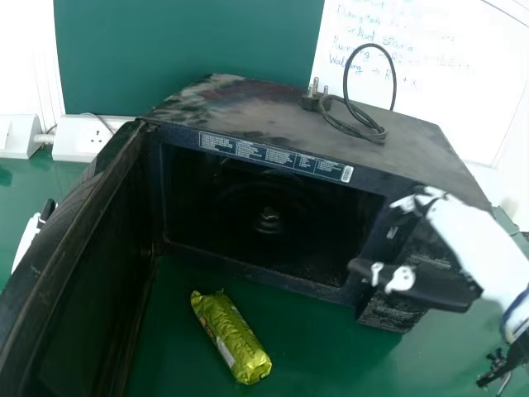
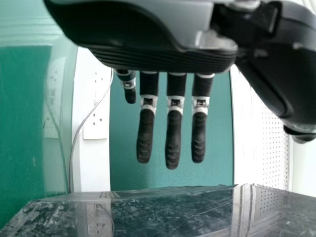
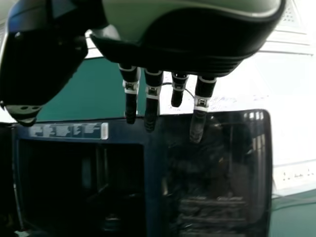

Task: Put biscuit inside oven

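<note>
In the head view my right hand (image 1: 413, 279) is in front of the oven's right side, fingers extended; the right wrist view shows the same hand (image 3: 152, 101) with straight fingers before the control panel. My left hand (image 1: 31, 236) is at the far left, beyond the opened door, and in the left wrist view the hand (image 2: 174, 133) has straight fingers. The black oven (image 1: 273, 285) stands with its door (image 1: 62, 248) swung wide to the left. A yellow-green biscuit packet (image 1: 230, 335) lies on the table before the cavity, touched by neither hand.
A power cable with plug (image 1: 355, 116) lies on the oven's top. White sockets (image 1: 78, 139) stand behind at the left. A whiteboard (image 1: 438, 74) and a green panel (image 1: 190, 50) are at the back. The green table (image 1: 306, 356) extends in front of the oven.
</note>
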Available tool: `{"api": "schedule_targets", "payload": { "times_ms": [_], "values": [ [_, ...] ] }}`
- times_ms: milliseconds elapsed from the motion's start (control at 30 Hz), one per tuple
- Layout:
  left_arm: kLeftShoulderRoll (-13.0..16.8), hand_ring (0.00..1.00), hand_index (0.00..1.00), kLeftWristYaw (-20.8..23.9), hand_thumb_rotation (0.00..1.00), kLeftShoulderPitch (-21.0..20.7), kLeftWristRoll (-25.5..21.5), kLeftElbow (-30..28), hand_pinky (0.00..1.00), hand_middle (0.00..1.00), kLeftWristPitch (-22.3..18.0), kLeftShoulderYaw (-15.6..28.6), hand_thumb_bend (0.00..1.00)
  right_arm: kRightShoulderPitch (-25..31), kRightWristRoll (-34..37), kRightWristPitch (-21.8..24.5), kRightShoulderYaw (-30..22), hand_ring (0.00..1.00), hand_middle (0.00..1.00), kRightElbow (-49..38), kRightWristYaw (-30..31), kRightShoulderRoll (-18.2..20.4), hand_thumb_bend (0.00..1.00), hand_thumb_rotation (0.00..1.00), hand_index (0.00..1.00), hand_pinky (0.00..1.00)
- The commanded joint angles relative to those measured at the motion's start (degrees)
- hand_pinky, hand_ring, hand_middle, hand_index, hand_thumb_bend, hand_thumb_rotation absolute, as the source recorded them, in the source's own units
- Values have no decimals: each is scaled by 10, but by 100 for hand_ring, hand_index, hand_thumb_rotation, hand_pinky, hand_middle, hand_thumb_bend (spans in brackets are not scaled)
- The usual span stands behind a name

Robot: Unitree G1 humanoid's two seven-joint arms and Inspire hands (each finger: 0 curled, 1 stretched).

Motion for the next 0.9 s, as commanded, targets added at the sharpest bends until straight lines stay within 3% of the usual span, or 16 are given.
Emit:
{"api": "schedule_targets", "payload": {
  "times_ms": [0, 67, 133, 167, 200, 300, 467, 633, 767, 867],
  "values": [
    [-1, 38, 48, 2, 7, 2, -1, -4, 33, 43, 3, 1, 52, -13, 17, 6, 10, 70, 74, -1, -4, 5, 96, 51, 81, 57],
    [0, 38, 48, 2, 7, 1, -1, -2, 33, 43, 3, 1, 52, -18, 27, -5, 22, 65, 71, 2, -13, 12, 99, 48, 82, 51],
    [-1, 38, 48, -1, 7, 0, -4, 1, 33, 43, 1, 1, 52, -21, 36, -20, 33, 57, 65, 11, -8, 3, 100, 52, 83, 43],
    [-1, 38, 48, -3, 7, 0, -5, 1, 33, 43, 1, 1, 52, -19, 33, -34, 39, 62, 69, 16, -1, -12, 100, 54, 84, 47],
    [-1, 38, 48, -2, 7, 0, -6, 0, 33, 43, 3, 2, 52, -21, 32, -35, 45, 70, 75, 18, 1, -19, 100, 61, 85, 59],
    [-2, 38, 48, 2, 7, 2, -2, -4, 33, 43, 3, 1, 52, -23, 22, -51, 64, 77, 79, 19, -7, -27, 100, 64, 84, 67],
    [-3, 38, 48, 6, 7, 2, 2, -4, 33, 43, 0, 0, 52, -33, 24, -69, 80, 75, 77, 22, -3, -38, 99, 67, 83, 66],
    [-2, 38, 48, 6, 7, 3, 2, -6, 33, 43, 2, -1, 52, -48, 39, -60, 97, 81, 83, 28, 30, -70, 94, 71, 86, 74],
    [-2, 38, 48, 5, 7, 3, 0, -6, 33, 43, 2, 0, 52, -66, 50, -52, 127, 82, 84, 30, 34, -82, 93, 68, 85, 78],
    [-2, 38, 48, 7, 7, 3, 2, -6, 33, 43, 1, -1, 52, -80, 50, -62, 156, 81, 83, 36, 24, -79, 94, 65, 83, 73]
  ]
}}
